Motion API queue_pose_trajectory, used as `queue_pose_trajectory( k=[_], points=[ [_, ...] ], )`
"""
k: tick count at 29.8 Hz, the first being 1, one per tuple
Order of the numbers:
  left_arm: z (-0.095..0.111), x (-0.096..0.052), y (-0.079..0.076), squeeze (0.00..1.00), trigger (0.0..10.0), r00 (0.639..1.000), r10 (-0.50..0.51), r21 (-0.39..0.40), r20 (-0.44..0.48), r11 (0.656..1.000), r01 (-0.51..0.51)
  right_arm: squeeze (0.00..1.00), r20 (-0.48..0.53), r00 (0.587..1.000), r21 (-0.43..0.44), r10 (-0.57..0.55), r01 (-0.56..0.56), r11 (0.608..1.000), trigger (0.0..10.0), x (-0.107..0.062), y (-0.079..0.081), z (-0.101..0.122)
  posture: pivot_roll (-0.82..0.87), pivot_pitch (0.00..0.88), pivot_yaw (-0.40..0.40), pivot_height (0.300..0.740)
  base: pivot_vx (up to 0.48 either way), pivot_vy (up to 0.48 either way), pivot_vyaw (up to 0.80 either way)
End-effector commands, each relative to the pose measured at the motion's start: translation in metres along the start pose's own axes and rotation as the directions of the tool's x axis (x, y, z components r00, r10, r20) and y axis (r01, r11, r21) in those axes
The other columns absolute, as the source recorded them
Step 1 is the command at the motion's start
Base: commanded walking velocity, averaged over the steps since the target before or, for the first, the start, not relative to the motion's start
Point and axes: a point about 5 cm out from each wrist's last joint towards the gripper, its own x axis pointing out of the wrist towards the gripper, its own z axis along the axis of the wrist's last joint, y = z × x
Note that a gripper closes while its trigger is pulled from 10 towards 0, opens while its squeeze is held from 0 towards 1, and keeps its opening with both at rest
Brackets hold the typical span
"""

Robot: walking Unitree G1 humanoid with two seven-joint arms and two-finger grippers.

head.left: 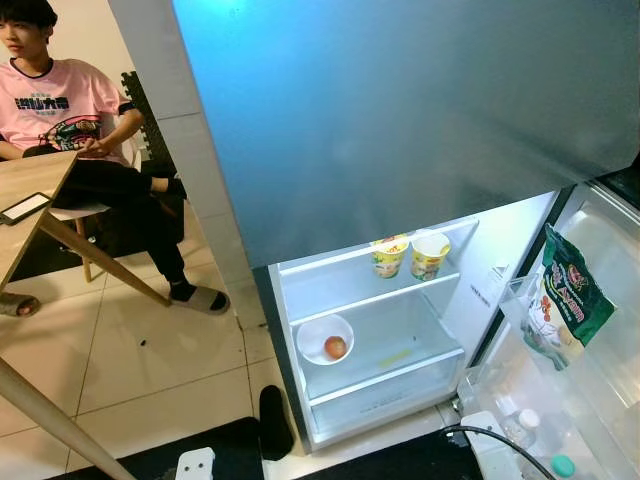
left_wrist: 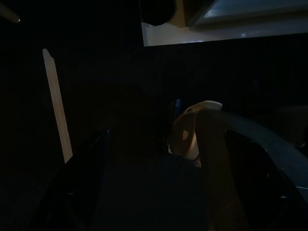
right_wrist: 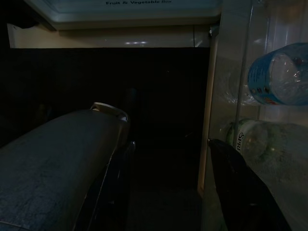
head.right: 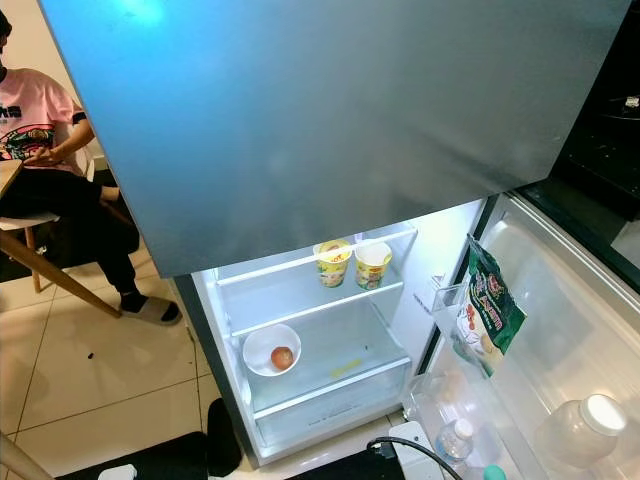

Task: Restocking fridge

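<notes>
Fridge (head.left: 380,330) is seen open, bowl (head.left: 322,338) w/ fruit at 9 o'clock. Jaw state cannot be told. Green bag (head.right: 488,312) in door could be knocked off by careless reach.

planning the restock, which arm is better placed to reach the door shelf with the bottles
Right, probably. The right tool hangs low beside the open door shelf, with bottles close by. The left tool hangs in shade, farther from the door.

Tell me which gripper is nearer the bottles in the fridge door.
Right. The right gripper hangs low, right beside the bottles in the door shelf. The left gripper hangs in the dark, set back from the fridge base.
</notes>
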Motion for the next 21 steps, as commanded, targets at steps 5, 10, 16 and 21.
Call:
queue_pose_trajectory(
  k=[5, 10, 16, 21],
  points=[
    [-0.0028, 0.0004, -0.0031, 0.0, 10.0, 1.0, -0.007, 0.006, -0.014, 1.0, 0.007, 0.0, 0.001, 1.0, 0.003, 0.008, -0.008, 1.0, 10.0, 0.0005, 0.0031, 0.0019, -0.01, 0.0, 0.02, 0.74, -0.296, 0.0, 0.0],
    [-0.0042, 0.0003, -0.0037, 0.0, 10.0, 1.0, -0.008, 0.004, -0.019, 1.0, 0.008, 0.0, -0.016, 1.0, -0.004, 0.018, -0.018, 1.0, 10.0, 0.0003, 0.0058, -0.0047, -0.01, 0.0, 0.018, 0.74, -0.308, 0.0, 0.0],
    [-0.0044, 0.0003, -0.0039, 0.0, 10.0, 1.0, -0.01, 0.003, -0.02, 1.0, 0.01, 0.0, -0.016, 1.0, -0.008, 0.016, -0.016, 1.0, 10.0, 0.0002, 0.0041, -0.004, -0.01, 0.0, 0.016, 0.74, -0.329, 0.0, 0.0],
    [-0.0048, 0.0002, -0.0039, 0.0, 10.0, 1.0, -0.011, 0.004, -0.02, 1.0, 0.011, 0.0, -0.011, 1.0, -0.016, 0.014, -0.014, 1.0, 10.0, 0.0001, 0.0022, -0.0017, -0.01, 0.0, 0.013, 0.74, -0.335, 0.0, 0.0]
  ],
)
